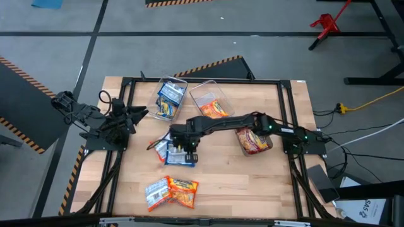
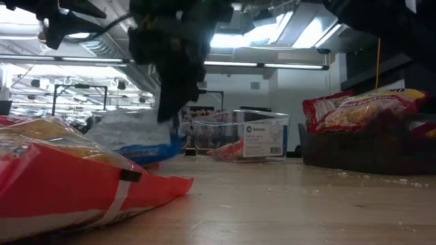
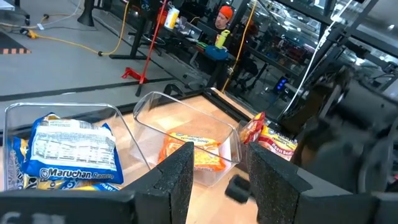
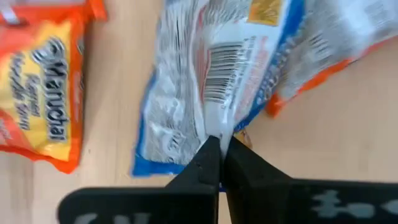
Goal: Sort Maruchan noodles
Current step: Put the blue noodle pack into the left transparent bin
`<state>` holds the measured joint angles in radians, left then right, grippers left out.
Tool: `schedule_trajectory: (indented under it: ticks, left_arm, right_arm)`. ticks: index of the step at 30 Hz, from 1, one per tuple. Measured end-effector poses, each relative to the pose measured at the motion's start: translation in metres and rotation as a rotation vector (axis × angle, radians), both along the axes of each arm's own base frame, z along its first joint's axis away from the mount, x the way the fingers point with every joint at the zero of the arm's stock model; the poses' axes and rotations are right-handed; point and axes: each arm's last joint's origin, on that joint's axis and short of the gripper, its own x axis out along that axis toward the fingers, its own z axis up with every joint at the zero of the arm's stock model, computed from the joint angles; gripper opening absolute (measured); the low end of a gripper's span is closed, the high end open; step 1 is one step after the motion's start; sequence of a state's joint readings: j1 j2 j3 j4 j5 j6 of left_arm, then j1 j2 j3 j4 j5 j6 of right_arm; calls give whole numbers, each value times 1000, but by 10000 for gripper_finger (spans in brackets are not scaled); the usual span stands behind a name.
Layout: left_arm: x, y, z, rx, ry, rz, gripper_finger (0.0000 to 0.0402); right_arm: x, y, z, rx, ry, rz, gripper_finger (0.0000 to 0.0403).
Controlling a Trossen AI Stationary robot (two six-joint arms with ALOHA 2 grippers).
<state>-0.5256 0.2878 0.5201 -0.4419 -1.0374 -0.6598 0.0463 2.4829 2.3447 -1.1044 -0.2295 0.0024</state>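
The right gripper (image 4: 221, 144) pinches a blue-and-white noodle packet (image 4: 205, 87) on the bench (image 1: 252, 183), while the left gripper's (image 3: 219, 165) fingers (image 3: 177, 171) stand apart, empty.

The right tool (image 1: 178, 151) hides part of the blue packet (image 4: 186, 99); the orange packet (image 2: 61, 180) is blurred and cut off.

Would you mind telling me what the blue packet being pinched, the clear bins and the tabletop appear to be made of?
Blue packet: thin glossy plastic film, judging by its crinkles and sheen where the right gripper has shut on it.
Clear bins: rigid transparent plastic, probably acrylic-like; the contents show through the walls.
Tabletop: light wood, likely plywood or laminate, with visible grain and a matte finish.
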Motion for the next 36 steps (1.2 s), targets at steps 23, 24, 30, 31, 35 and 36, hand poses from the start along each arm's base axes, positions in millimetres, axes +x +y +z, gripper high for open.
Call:
schedule_trajectory:
  ticks: [23, 24, 30, 31, 35, 36]
  left_arm:
    - [-2, 3, 1, -21, -37, 108, 141]
    - [-2, 3, 1, -21, -37, 108, 141]
    - [-2, 3, 1, -18, -41, 128, 141]
    - [-2, 3, 1, -16, -42, 139, 141]
    - [-3, 4, 1, -7, -48, 183, 141]
    - [-3, 4, 1, -5, -49, 192, 141]
  right_arm:
    - [-1, -139, 102, 72, -586, -212, 0]
    - [-2, -148, 103, 65, -606, -225, 0]
    - [-9, -192, 104, 59, -659, -282, 0]
    - [-9, -197, 101, 65, -667, -283, 0]
    - [-6, -210, 80, 112, -633, -276, 0]
    - [-5, -211, 75, 131, -621, -267, 0]
